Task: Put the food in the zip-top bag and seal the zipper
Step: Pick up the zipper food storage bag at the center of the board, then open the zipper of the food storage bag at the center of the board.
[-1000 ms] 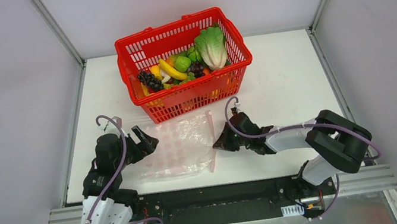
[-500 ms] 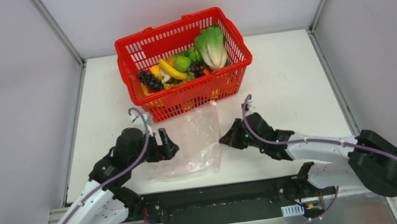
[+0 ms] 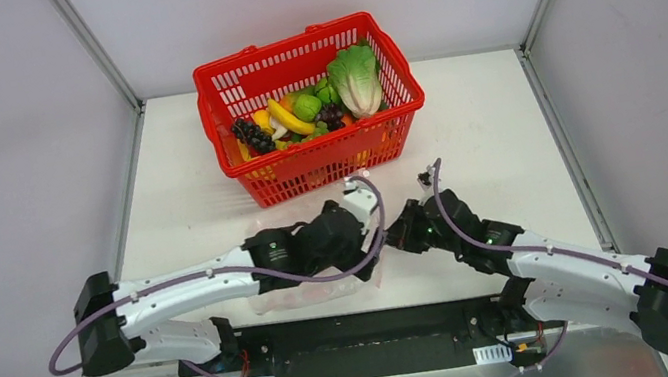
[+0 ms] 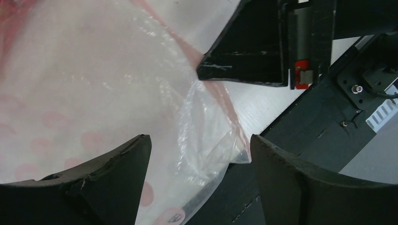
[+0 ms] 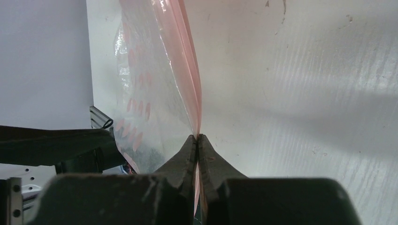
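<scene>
White table is noted under grey walls, with a red basket set toward its far edge and the food piled inside. The zip-top bag is found at the near edge, in front of the basket. Its pink zipper is pinched in the tightly closed right gripper. The left gripper is held over the bag, jaws spread, clear film seen between them.

bag: clear, pink dots | zipper in black right pincer: pink | left pincer: black | basket beyond both: red mesh | cabbage: green-white | banana: yellow | grapes: dark purple | tabletop: white
</scene>
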{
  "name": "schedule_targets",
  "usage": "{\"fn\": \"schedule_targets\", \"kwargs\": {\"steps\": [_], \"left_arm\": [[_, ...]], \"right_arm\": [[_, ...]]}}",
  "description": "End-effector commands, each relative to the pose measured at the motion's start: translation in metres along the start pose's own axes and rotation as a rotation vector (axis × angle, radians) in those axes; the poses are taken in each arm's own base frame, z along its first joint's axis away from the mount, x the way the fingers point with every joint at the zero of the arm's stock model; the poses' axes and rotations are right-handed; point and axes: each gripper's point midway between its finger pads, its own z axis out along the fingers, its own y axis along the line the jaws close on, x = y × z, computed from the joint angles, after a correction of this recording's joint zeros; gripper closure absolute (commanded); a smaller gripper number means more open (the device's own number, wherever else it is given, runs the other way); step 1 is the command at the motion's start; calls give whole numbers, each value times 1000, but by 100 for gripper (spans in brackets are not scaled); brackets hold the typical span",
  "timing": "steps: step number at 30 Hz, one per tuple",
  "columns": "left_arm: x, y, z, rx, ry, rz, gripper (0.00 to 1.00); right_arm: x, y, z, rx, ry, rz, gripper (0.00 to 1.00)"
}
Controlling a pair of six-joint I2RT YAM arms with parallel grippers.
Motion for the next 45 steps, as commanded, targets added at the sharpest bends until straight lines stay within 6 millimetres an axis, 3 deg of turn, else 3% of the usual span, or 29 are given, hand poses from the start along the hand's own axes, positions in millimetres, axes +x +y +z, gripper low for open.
{"fn": "schedule_targets", "kwargs": {"steps": [1,7,12,22,26,29,35,40,45], "left_arm": [[-20,-21,9,-4,-37,104,23],[-10,-28,27,-20,-2,115,29],[0,-20,33,-73,27,140,43],[4,-13,36,-102,10,133,98],[2,-7,33,-128,-10,123,100],[1,-1,30,-141,-37,112,100],[-6,4,19,-126,-126,54,100],[-12,5,9,-88,-194,-5,100],[-14,5,5,-74,-223,-33,100]], "right_arm": [[-9,25,-11,-65,-13,23,95],[-11,29,-15,-75,-16,49,95],[-13,33,-18,-89,-26,74,94],[-9,40,-20,-118,3,82,92],[-10,43,-21,-130,6,79,89],[-13,49,-24,-149,-4,72,67],[-35,45,-33,-147,-134,108,56],[-49,30,-37,-122,-226,176,55],[-49,17,-30,-103,-221,261,56]]}}
